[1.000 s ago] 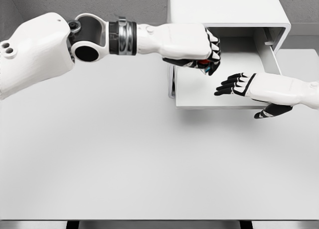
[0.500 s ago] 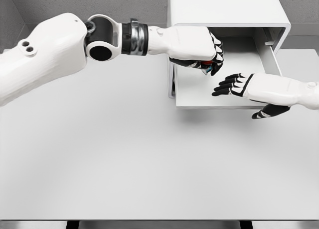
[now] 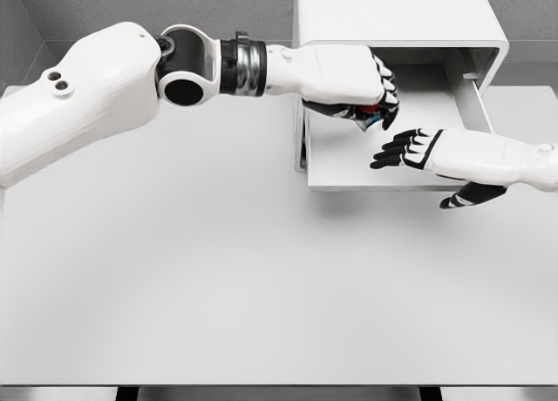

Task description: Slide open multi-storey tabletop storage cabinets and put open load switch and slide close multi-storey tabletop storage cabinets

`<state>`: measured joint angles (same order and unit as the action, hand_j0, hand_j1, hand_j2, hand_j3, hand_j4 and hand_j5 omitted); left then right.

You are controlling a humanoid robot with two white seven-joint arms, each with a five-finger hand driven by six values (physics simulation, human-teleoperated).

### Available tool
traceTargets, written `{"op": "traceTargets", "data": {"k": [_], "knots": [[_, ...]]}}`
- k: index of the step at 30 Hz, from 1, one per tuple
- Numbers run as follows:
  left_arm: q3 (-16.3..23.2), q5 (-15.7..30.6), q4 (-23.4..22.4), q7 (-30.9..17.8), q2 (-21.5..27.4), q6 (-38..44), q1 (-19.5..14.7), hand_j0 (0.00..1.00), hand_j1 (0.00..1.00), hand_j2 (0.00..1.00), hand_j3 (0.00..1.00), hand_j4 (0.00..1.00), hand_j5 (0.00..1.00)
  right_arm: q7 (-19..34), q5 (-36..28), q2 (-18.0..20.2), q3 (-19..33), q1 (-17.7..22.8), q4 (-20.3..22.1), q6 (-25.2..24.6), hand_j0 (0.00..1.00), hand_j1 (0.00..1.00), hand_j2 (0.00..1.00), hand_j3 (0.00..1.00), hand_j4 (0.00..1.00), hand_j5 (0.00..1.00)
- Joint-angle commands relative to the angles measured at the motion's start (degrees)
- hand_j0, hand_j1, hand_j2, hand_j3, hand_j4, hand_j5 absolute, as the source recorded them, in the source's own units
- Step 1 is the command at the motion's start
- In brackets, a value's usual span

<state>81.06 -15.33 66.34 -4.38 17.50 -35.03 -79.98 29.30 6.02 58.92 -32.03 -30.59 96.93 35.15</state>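
Upper centre, the left hand [image 3: 353, 78] curls around the load switch [image 3: 370, 118] above the open drawer [image 3: 349, 161] — best lowered before releasing — right hand [image 3: 436, 154] spread alongside.

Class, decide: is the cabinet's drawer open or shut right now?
Open. The drawer is slid out of the cabinet, its floor exposed beneath the left hand.

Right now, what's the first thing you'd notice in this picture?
The big white left hand reaches over the pulled-out drawer of the cabinet at the table's far edge, clutching a small red and blue load switch. The right hand, fingers spread, hovers over the drawer's right part.
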Motion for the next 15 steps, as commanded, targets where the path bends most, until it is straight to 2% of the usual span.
{"op": "traceTargets", "data": {"k": [1,7,12,15], "knots": [[-0.5,0.4,0.1,0.1,0.0,0.0,0.0,0.88,0.88,0.88,0.88,0.88,0.88,0.0,-0.4,0.1,0.0,0.0,0.0,-0.1,1.0,1.0,1.0,1.0,1.0,1.0],[-0.6,1.1,0.3,0.1,0.0,0.0,-0.1,1.0,1.0,1.0,1.0,1.0,1.0,0.0,-0.4,0.1,0.0,0.0,0.0,-0.1,1.0,1.0,1.0,1.0,1.0,1.0],[-0.6,1.2,0.8,0.1,0.0,0.0,0.3,1.0,1.0,1.0,1.0,1.0,1.0,0.0,-0.4,0.1,0.0,0.1,0.0,-0.1,1.0,1.0,1.0,1.0,1.0,1.0],[-0.6,1.1,3.0,0.1,0.3,0.0,0.6,1.0,1.0,1.0,1.0,1.0,1.0,0.0,-0.4,0.1,0.0,0.1,0.0,-0.1,1.0,1.0,1.0,1.0,1.0,1.0]]}}
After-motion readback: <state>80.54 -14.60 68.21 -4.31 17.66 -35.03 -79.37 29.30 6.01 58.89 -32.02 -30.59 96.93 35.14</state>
